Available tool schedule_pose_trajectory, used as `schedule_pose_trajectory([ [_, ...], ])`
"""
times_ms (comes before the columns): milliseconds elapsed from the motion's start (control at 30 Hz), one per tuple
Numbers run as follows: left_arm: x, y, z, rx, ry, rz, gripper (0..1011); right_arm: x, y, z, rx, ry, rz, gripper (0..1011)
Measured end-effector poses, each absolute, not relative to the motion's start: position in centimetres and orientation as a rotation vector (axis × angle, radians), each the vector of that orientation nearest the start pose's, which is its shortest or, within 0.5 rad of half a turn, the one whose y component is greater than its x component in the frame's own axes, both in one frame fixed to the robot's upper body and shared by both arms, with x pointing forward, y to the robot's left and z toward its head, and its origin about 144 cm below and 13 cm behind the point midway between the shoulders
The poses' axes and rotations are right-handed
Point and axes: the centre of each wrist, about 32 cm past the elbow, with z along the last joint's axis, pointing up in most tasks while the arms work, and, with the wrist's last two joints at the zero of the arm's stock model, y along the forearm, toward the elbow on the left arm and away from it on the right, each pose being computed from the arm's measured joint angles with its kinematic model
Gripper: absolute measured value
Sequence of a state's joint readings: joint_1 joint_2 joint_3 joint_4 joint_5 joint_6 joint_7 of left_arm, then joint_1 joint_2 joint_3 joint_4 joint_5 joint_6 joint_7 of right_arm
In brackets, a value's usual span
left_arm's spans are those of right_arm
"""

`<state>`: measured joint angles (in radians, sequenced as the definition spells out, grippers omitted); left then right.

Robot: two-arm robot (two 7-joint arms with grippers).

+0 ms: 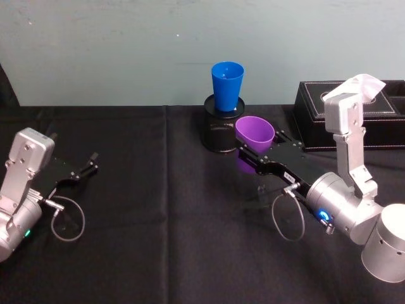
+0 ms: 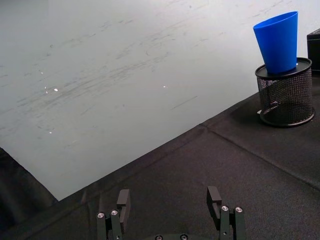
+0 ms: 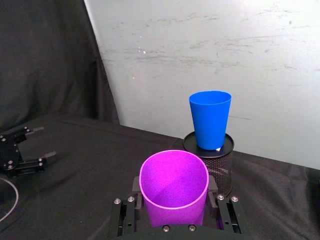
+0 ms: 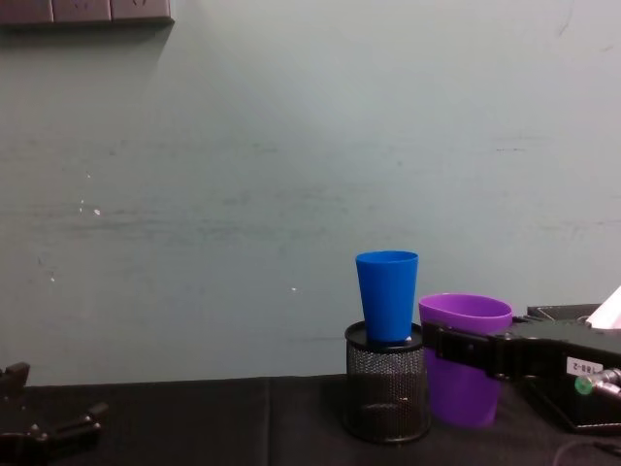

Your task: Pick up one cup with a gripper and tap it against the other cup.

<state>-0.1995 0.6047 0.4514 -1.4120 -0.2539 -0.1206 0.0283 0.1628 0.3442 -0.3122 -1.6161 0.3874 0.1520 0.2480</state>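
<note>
Black cloth [image 1: 158,221] covers the counter edge to edge, with one seam line running front to back. Behind it stands a pale grey-green wall [image 1: 126,50], scuffed and streaked. The chest view adds grey wall plates [image 4: 87,10] high up, and the right wrist view adds a dark drape [image 3: 50,60] beside the wall.

The right pincer [image 3: 174,182] is closed on the purple cup [image 1: 255,132], one flat jaw on each side of its body below the rim. The cup's mouth is open upward. The blue cup [image 1: 227,85] stands upright on top of a black mesh pen holder [image 1: 218,136] near the back of the counter.

From the head view the purple cup sits just to the right of the holder and slightly in front of it. From the chest view its rim comes level with the lower half of the blue cup and very close to it. Whether the two touch cannot be settled from that angle. The chest view also suggests the purple cup's base is clear of the cloth.

The left pincer [image 1: 88,166] rests low at the left of the counter, jaws apart and holding nothing, well apart from both cups. The left wrist view confirms the gap between its jaws.

A black box [image 1: 354,120] with a white tissue [image 1: 364,85] stands at the right rear.
</note>
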Motion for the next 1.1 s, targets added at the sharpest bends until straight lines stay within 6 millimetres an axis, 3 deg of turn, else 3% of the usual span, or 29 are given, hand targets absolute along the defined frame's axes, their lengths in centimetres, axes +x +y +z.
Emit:
schedule_pose_trajectory([
  [1100,48.86,30.97,113.98,0.304,-0.285,1.248,1000,48.85,-22.82,119.24,-0.037,0.049,-1.011,726],
])
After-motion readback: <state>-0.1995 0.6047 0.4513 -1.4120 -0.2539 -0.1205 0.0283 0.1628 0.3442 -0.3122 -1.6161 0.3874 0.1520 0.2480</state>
